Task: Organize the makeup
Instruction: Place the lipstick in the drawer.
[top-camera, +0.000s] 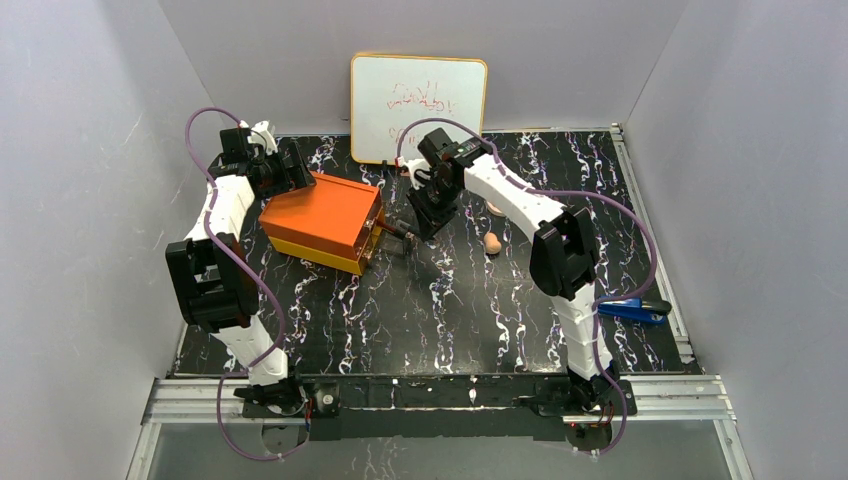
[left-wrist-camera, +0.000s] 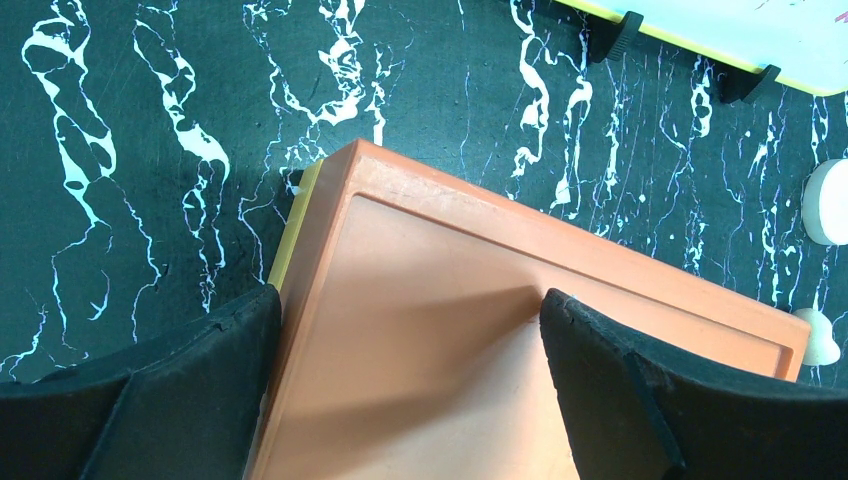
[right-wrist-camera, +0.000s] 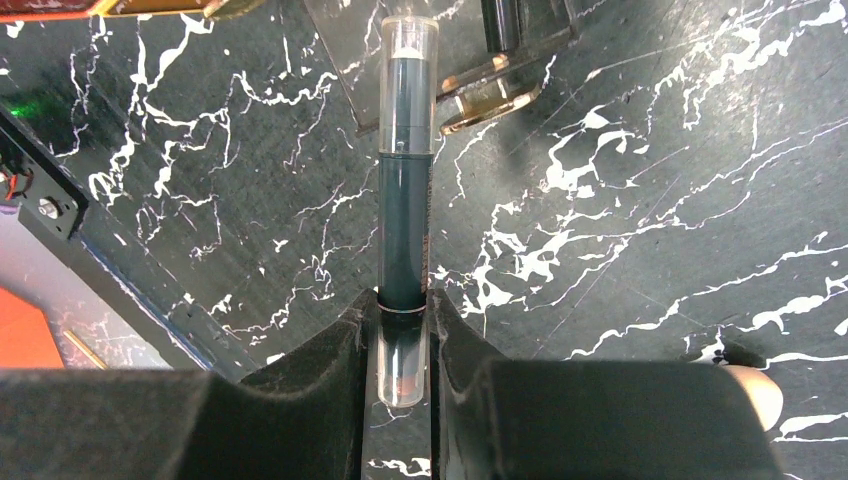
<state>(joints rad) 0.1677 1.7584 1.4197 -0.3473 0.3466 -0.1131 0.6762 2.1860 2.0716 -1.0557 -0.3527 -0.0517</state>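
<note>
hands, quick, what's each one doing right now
Left hand: open above the orange box, holding nothing.
Right hand: closed on the dark makeup stick with a clear cap.

An orange box (top-camera: 322, 222) sits on the black marbled table (top-camera: 430, 310); a whiteboard (top-camera: 418, 108) stands at its far edge; a blue stapler-like object (top-camera: 634, 309) lies far right.
</note>
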